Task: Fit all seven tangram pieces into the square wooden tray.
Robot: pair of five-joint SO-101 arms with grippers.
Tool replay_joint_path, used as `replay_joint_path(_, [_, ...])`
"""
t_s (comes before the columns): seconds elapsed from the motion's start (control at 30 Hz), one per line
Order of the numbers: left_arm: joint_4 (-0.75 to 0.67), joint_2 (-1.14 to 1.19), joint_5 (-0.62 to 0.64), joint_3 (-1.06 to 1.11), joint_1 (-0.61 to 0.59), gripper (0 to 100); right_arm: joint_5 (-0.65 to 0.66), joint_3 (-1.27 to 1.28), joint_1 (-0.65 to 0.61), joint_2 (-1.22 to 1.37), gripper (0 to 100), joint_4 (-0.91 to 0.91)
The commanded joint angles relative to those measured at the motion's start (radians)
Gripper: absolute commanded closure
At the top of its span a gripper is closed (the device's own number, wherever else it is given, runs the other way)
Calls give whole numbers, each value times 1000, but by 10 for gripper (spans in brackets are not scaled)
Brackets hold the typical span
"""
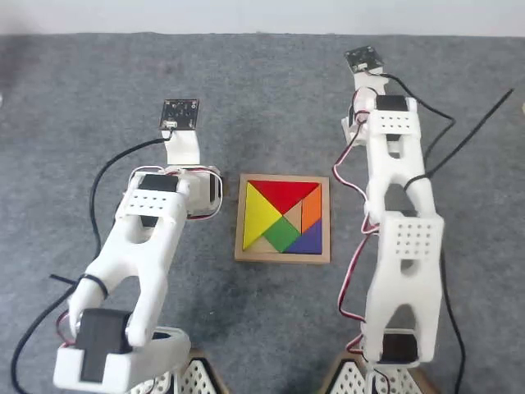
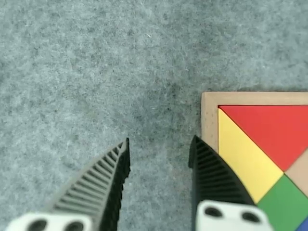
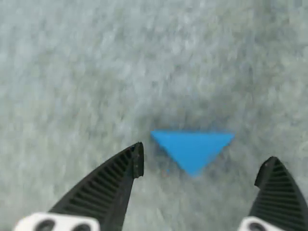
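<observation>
The right gripper (image 3: 205, 153) hangs with its jaws spread wide and empty above a small flat blue triangular tangram piece (image 3: 192, 149); the piece lies on the grey carpet (image 3: 96, 57) between the two fingertips and touches neither; going by that arm's reach, this is right of the square wooden tray (image 1: 240, 217) and farther off. The left gripper (image 2: 160, 140) is also open and holds nothing, just left of the tray's far left corner.

To take the blue triangle well, I would turn the wrist first; as things stand the pads would close on the two sharp ends of the long edge, a poor hold; one pad on the long edge grips better. Then lower straight, let the tips sink into the pile, and close gently, since the piece looks thin.

The tray already holds red (image 1: 283, 195), yellow (image 1: 258, 215), orange (image 1: 312, 212), green (image 1: 281, 234) and indigo (image 1: 308, 240) pieces; the tan patches may be bare wood.

I can read no brand, label or writing anywhere.
</observation>
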Motion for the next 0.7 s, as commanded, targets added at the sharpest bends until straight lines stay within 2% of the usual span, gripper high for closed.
replay_joint_path(0.0, [-14, -43, -8, -22, 2, 797, -186, -242, 18, 70, 623, -1])
replay_joint_path(0.2, [-14, -43, -8, -22, 2, 797, -404, -460, 22, 246, 623, 12])
replay_joint_path(0.33, [-14, -43, -8, -22, 0, 797, -431, -517, 47, 306, 630, 102])
replay_joint_path(0.43, [-14, -43, -8, -22, 0, 797, -431, -565, 56, 306, 720, 266])
replay_joint_path(0.6, [-14, -43, -8, -22, 0, 797, -431, -640, 58, 312, 987, 418])
replay_joint_path(0.67, [-14, -43, -8, -22, -3, 797, -431, -663, 58, 311, 976, 504])
